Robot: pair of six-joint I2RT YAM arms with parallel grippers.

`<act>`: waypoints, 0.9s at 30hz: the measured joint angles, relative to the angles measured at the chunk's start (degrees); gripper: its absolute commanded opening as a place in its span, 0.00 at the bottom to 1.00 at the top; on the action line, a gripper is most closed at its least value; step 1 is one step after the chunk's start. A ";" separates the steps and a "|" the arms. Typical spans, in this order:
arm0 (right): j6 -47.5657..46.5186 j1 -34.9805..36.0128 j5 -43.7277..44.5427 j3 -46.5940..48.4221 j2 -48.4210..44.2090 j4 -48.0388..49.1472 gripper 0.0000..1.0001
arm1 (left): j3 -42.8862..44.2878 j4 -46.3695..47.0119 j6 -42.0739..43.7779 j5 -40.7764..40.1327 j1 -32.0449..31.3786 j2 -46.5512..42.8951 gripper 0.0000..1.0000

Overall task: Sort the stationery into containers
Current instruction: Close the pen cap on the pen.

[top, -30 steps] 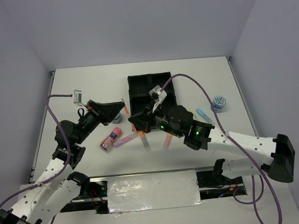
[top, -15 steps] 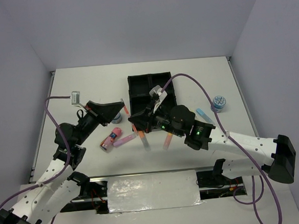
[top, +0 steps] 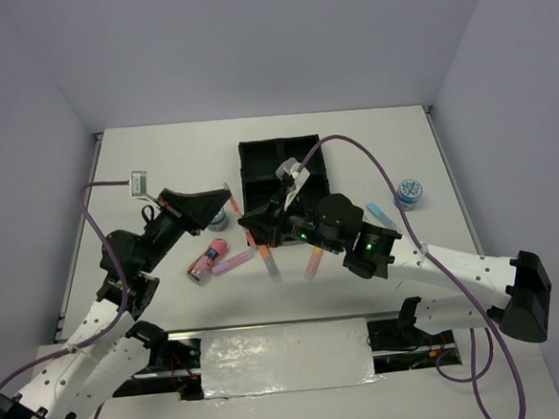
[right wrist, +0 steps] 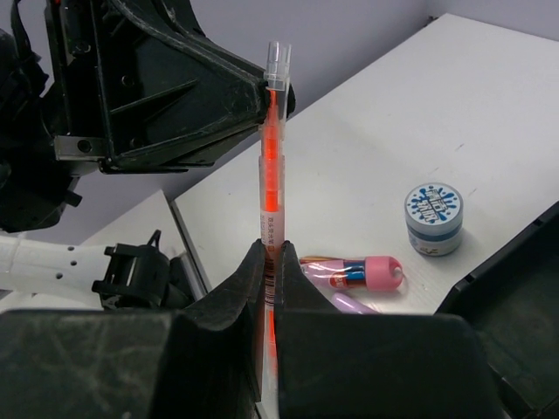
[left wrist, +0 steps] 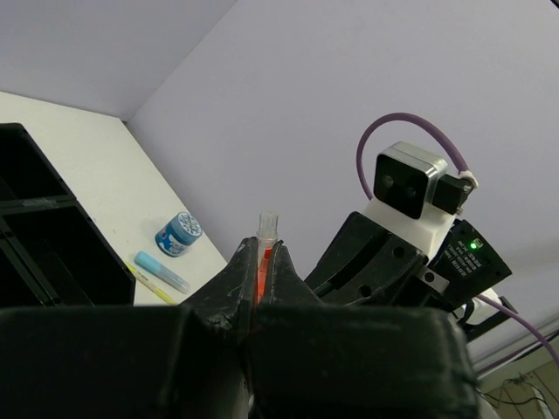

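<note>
While both arms meet by the near-left corner of the black tray (top: 256,152), the left gripper (left wrist: 264,255) is clamped on the thin orange pen (right wrist: 272,157) just below its clear tip; the right gripper (right wrist: 266,255) pinches the same pen lower down, so it spans the two, held up off the table (top: 161,160); pink tube (right wrist: 367,272) and lidded tub (right wrist: 434,218) lie on the table beneath; second lidded tub (top: 410,193) right of tray, well apart.
</note>
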 measured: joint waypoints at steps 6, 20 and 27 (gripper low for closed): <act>-1.18 -0.81 -0.31 1.79 0.42 -1.64 0.00 | 1.73 -1.68 2.71 -1.49 -0.66 0.09 0.00; -0.94 -2.54 -2.80 4.02 1.05 -4.63 0.00 | 2.62 -2.36 7.19 -2.93 -2.27 1.44 0.00; 0.00 -3.74 -5.03 4.00 1.16 -4.33 0.00 | 2.60 -2.16 7.13 -3.08 -2.27 1.62 0.00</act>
